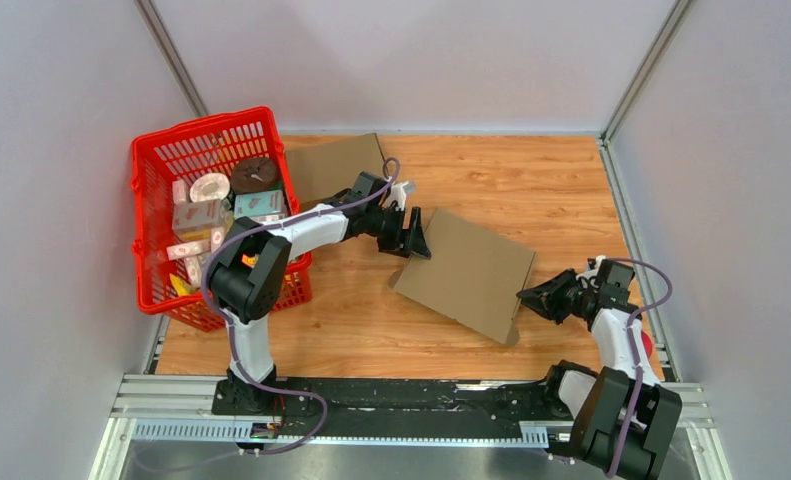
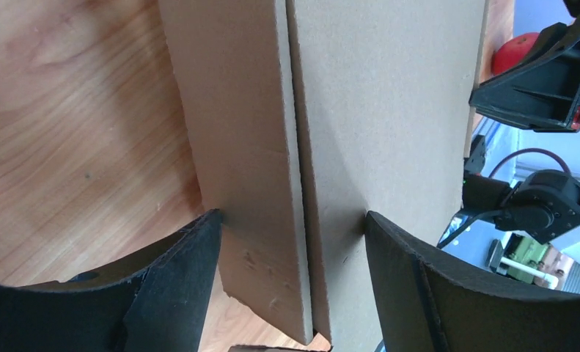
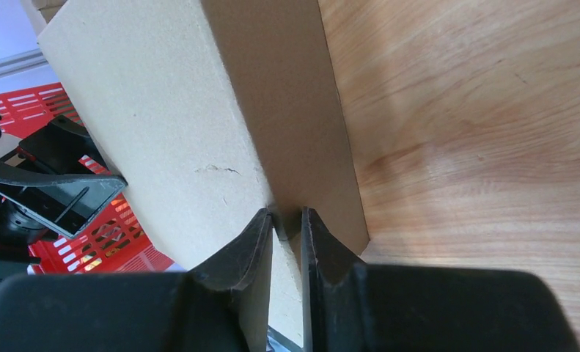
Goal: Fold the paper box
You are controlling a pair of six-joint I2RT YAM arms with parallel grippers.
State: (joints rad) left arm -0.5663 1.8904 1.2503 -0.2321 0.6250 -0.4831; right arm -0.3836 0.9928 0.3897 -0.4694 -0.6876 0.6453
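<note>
- Roughly mid-table lies the box, a flat brown cardboard piece set at a slant on the wooden table.
- At its far-left edge sits the left gripper, jaws spread wide.
- In the left wrist view its black fingers stand well apart, one at each side of the box's edge. Neither clamps the cardboard.
- That view also shows two cardboard panels running side by side, with a thin slit between them.
- At the middle of the box's right edge is the right gripper, its arm reaching in from the right.
- In the right wrist view its fingers are drawn close together and pinch a thin cardboard edge between their tips.
- Beside that pinch, a darker panel drops from the top panel's edge toward the wood.
- The two grippers face each other across the box, one at each end.
- A red basket stands at the table's left, beside the left arm, filled with small packages and round items.
- A second cardboard sheet lies flat at the back, just right of the basket and apart from the box.
- A red object shows past the box's far edge in the left wrist view. Too little of it shows to tell what it is.
</note>
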